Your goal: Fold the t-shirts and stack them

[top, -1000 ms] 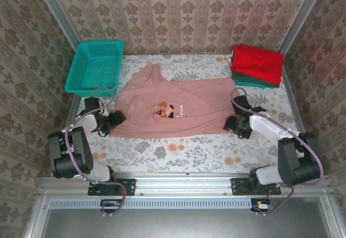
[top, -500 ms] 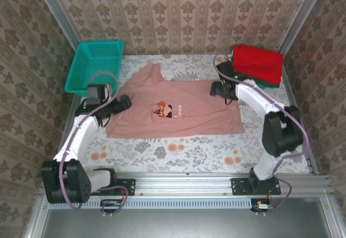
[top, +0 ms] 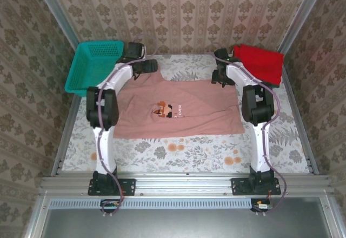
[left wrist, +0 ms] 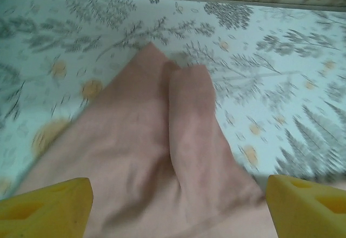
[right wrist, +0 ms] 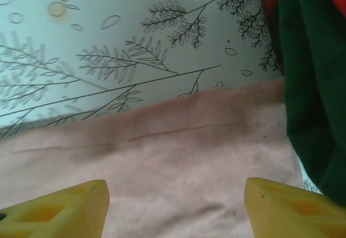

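Pink tee (top: 178, 108) lay flat across the middle of the counter (top: 178, 151), print up. Left hand (top: 147, 65) hovered at its far left sleeve, fingers wide apart, gripping nothing. Right hand (top: 221, 78) gaped over the tee's far right edge, just beside the folded red tee (top: 262, 62) stacked on the green tee (right wrist: 313, 86) in the far right corner. Basket (top: 86, 90) sat at the far left corner, bare mesh showing.
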Available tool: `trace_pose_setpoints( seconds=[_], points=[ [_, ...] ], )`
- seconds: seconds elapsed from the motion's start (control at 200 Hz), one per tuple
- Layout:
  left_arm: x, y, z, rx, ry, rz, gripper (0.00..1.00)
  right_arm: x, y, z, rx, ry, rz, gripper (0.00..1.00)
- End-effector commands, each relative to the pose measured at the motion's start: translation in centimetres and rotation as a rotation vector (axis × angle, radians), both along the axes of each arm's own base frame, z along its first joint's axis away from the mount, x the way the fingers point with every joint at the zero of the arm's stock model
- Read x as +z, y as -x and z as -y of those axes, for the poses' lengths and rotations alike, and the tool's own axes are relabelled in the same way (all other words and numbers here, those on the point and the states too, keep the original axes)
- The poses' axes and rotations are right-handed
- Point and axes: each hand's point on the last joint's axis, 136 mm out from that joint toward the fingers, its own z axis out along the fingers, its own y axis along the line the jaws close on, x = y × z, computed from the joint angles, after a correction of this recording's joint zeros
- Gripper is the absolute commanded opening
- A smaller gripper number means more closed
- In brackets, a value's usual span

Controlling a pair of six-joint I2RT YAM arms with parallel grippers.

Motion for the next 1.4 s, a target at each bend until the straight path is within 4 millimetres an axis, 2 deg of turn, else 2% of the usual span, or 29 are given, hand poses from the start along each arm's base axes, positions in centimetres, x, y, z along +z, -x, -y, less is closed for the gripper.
trace_pose_setpoints(
  seconds=[0.0, 0.075, 0.17, 0.27, 0.41, 0.645, 0.745, 0.835, 0.885, 0.985, 1.09, 1.175, 1.22, 1.395],
  points=[
    [-1.3, -1.4, -0.3, -0.020, -0.062, -0.041, 0.86, -0.9, -0.1, 0.1, 0.007, -0.017, -0.059, 0.69],
    [-4.1, -1.0, 0.0, -0.034, -0.079, -0.120, 0.82, -2.1, 0.6, 0.0, 0.004, -0.030, -0.121, 0.67],
    [-6.0, 0.6, -0.6, -0.021, -0.094, -0.167, 0.81, -3.4, 2.7, -0.2, 0.001, -0.050, -0.200, 0.68],
    [-6.4, 2.7, -1.4, -0.019, -0.069, -0.190, 0.81, -3.8, 5.0, -0.4, -0.004, -0.076, -0.233, 0.69],
    [-7.1, 7.1, -1.6, -0.032, -0.055, -0.254, 0.77, -3.6, 8.3, -1.1, 0.005, -0.122, -0.229, 0.69],
    [-8.8, 14.1, -1.8, -0.067, -0.063, -0.361, 0.76, -3.2, 13.4, -0.4, 0.011, -0.099, -0.246, 0.69],
    [-8.5, 15.4, -2.3, -0.057, -0.078, -0.355, 0.77, -2.9, 14.4, 0.0, 0.012, -0.087, -0.231, 0.70],
    [-6.7, 14.1, -2.6, -0.045, -0.086, -0.324, 0.77, -2.0, 13.3, 0.4, 0.003, -0.073, -0.212, 0.70],
    [-5.1, 12.5, -2.5, -0.039, -0.093, -0.294, 0.78, -1.4, 12.5, 0.6, -0.001, -0.060, -0.202, 0.70],
    [-2.5, 8.2, -2.5, -0.014, -0.125, -0.201, 0.82, -0.4, 11.0, 1.3, -0.018, -0.019, -0.178, 0.70],
    [-1.8, 3.6, -2.4, 0.019, -0.126, -0.144, 0.84, -0.8, 10.1, 2.3, -0.051, 0.003, -0.181, 0.70],
    [-3.1, 0.6, -2.2, 0.033, -0.109, -0.140, 0.84, -1.7, 9.8, 3.1, -0.077, 0.029, -0.195, 0.69],
    [-4.4, -0.7, -2.2, 0.042, -0.098, -0.155, 0.83, -2.1, 9.7, 3.5, -0.087, 0.050, -0.201, 0.69],
    [-7.5, -4.0, -1.8, 0.065, -0.063, -0.147, 0.82, -2.9, 9.4, 4.8, -0.109, 0.076, -0.226, 0.69]
  ],
)
